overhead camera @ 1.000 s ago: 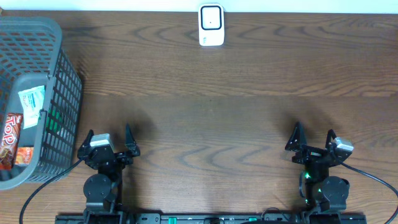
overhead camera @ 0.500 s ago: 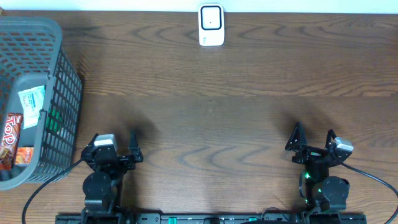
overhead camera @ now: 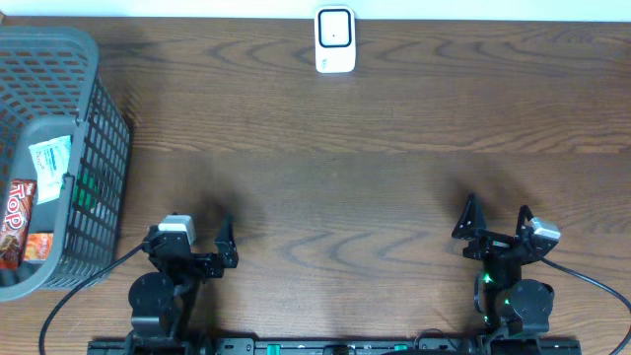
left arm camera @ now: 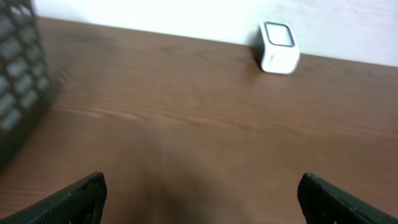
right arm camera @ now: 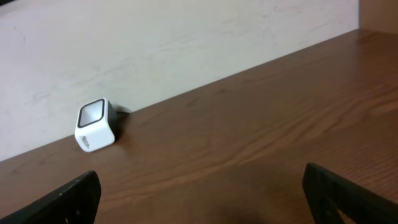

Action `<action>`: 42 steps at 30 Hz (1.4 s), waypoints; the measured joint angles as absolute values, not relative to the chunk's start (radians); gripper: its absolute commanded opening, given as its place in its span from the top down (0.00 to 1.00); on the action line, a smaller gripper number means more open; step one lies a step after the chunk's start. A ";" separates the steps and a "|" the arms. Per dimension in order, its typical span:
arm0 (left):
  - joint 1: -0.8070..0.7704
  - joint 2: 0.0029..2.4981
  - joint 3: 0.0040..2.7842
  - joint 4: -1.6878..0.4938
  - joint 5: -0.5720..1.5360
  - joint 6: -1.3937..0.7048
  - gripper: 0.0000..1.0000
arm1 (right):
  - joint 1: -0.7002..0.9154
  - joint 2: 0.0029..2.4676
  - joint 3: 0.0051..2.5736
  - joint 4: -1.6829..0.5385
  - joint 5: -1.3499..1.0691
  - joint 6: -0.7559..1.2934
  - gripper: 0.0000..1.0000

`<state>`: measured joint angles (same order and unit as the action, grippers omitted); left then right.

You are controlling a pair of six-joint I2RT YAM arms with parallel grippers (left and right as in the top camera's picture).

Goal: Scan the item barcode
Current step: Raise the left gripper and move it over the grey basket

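The items lie in a grey mesh basket [overhead camera: 94,128] at the table's left edge: a white packet [overhead camera: 49,156], a red packet [overhead camera: 18,212] and an orange one [overhead camera: 39,247]. A white barcode scanner [overhead camera: 335,39] stands at the far middle edge; it also shows as the scanner [left arm camera: 278,47] in the left wrist view and as the scanner [right arm camera: 95,124] in the right wrist view. My left gripper [overhead camera: 197,232] [left arm camera: 202,193] is open and empty near the front left, right of the basket. Front right, my right gripper [overhead camera: 497,212] [right arm camera: 202,186] is open over bare wood.
The basket's dark wall [left arm camera: 18,81] fills the left side of the left wrist view. A pale wall [right arm camera: 186,43] rises behind the table's far edge. Cables [overhead camera: 592,281] run from both wrists near the front edge.
The left arm has swung to the right, away from the basket, with its gripper still open. The right arm has not moved.
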<state>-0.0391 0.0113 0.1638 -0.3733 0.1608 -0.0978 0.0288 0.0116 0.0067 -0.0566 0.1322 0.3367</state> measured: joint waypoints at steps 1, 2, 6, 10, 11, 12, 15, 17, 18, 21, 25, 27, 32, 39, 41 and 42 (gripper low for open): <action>-0.039 0.014 0.173 -0.399 0.173 -0.101 0.02 | 0.029 0.012 0.007 -0.057 0.133 0.337 0.01; -0.039 0.019 0.185 -0.425 0.178 -0.103 0.02 | 0.029 0.012 0.007 -0.057 0.133 0.336 0.01; -0.039 0.083 0.270 -0.488 0.195 -0.107 0.02 | 0.029 0.012 0.007 -0.057 0.133 0.337 0.01; -0.039 0.190 0.394 -0.511 0.204 -0.108 0.02 | 0.029 0.012 0.007 -0.057 0.133 0.337 0.01; -0.039 0.220 0.429 -0.528 0.204 -0.108 0.02 | 0.029 0.012 0.007 -0.057 0.132 0.337 0.01; -0.039 0.258 0.475 -0.551 0.204 -0.107 0.02 | 0.029 0.012 0.007 -0.057 0.133 0.337 0.01; -0.039 0.342 0.567 -0.608 0.224 -0.104 0.02 | 0.029 0.012 0.007 -0.057 0.133 0.336 0.01; -0.039 0.383 0.601 -0.608 0.281 -0.104 0.02 | 0.029 0.012 0.007 -0.057 0.132 0.337 0.01; -0.039 0.398 0.606 -0.599 0.311 -0.103 0.02 | 0.029 0.012 0.007 -0.057 0.132 0.336 0.01; -0.039 0.429 0.607 -0.585 0.404 -0.103 0.02 | 0.029 0.012 0.007 -0.057 0.133 0.337 0.01; -0.039 0.439 0.607 -0.580 0.501 -0.103 0.02 | 0.029 0.012 0.007 -0.057 0.132 0.337 0.01; -0.039 0.439 0.607 -0.582 0.526 -0.104 0.02 | 0.029 0.012 0.007 -0.057 0.133 0.336 0.01; -0.039 0.454 0.607 -0.585 0.555 -0.115 0.02 | 0.029 0.012 0.007 -0.057 0.133 0.337 0.01; -0.039 0.582 0.657 -0.623 0.548 -0.131 0.02 | 0.029 0.012 0.007 -0.057 0.133 0.337 0.01; -0.039 0.634 0.707 -0.646 0.534 -0.148 0.02 | 0.029 0.012 0.007 -0.057 0.133 0.336 0.01; -0.039 0.659 0.735 -0.649 0.525 -0.160 0.02 | 0.029 0.012 0.007 -0.057 0.133 0.336 0.01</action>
<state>-0.0391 0.6590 0.7345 -0.6495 0.5251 -0.1604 0.0288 0.0120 0.0067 -0.0566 0.1326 0.3363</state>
